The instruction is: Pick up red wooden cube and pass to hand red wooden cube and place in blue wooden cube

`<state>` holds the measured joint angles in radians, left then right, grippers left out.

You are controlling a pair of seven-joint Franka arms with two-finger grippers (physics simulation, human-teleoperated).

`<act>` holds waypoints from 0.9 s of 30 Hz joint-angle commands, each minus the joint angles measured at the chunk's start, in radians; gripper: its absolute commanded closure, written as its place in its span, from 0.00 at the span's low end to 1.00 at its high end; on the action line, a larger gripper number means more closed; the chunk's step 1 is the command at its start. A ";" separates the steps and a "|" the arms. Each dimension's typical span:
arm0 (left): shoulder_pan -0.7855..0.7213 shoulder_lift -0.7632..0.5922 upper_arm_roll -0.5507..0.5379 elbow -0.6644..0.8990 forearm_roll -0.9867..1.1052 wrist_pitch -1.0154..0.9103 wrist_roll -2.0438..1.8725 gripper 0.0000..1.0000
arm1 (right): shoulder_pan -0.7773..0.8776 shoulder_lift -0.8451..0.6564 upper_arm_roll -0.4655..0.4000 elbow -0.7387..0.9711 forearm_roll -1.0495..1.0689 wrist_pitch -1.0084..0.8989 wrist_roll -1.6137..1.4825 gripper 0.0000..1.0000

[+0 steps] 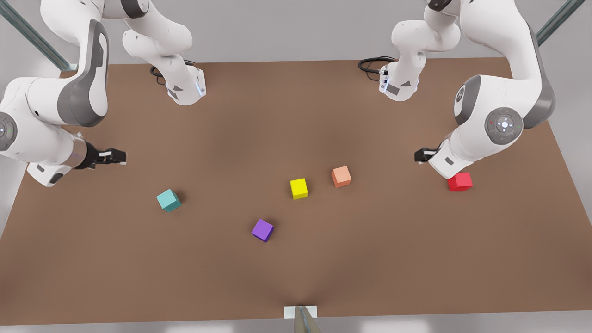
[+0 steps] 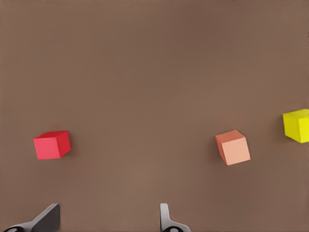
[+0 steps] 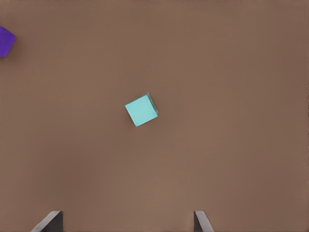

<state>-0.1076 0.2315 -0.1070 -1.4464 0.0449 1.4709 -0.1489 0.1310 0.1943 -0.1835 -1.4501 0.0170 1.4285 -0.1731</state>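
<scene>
While both arms hung above the brown table (image 1: 296, 277), the front view put the red wooden cube (image 1: 460, 181) at the right of the frame, just below and touching in the picture the white wrist of the arm on that side, whose claw (image 1: 422, 155) pointed toward the frame's middle, a little up and left of the cube. That arm was the left one, since its wrist camera saw the red cube. The other arm's claw (image 1: 115, 157) sat at the frame's left, above and to the left of the blue wooden cube (image 1: 168, 200). Between them lay a yellow cube (image 1: 299, 188), a salmon cube (image 1: 341, 176) and a purple cube (image 1: 262, 230). In the left wrist view the red wooden cube (image 2: 52, 145) lay at the left of the frame, above the left-hand fingertip (image 2: 48, 218), so it stood off to one side of the claw's midline and not between the fingers; the claw (image 2: 107, 220) was spread wide and held nothing. The salmon cube (image 2: 232, 147) and yellow cube (image 2: 297, 125) lay off toward the right edge. I judged the left arm clearly the nearer for the pick, needing a sideways shift before descending. In the right wrist view the blue wooden cube (image 3: 141, 109) sat near the frame's centre, turned slightly askew, above the gap of the right claw (image 3: 126, 222), which was likewise spread and empty; this arm waited. The purple cube (image 3: 6, 41) showed at the upper left.
</scene>
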 commanded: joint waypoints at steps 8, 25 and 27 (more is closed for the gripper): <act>0.051 0.160 0.319 -0.181 -0.094 0.422 0.367 0.00 | 0.002 0.000 0.003 -0.006 -0.006 0.064 -0.065 0.00; 0.117 0.252 0.402 -0.519 -0.094 0.721 0.735 0.00 | 0.004 0.004 0.006 -0.009 -0.002 0.067 -0.074 0.00; 0.124 0.272 0.402 -0.517 -0.096 0.723 0.712 0.00 | 0.004 0.005 0.006 -0.009 -0.002 0.067 -0.077 0.00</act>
<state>0.0141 0.4957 0.2943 -1.9641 -0.0501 2.1632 0.3247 0.1349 0.2000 -0.1774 -1.4593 0.0141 1.4944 -0.2271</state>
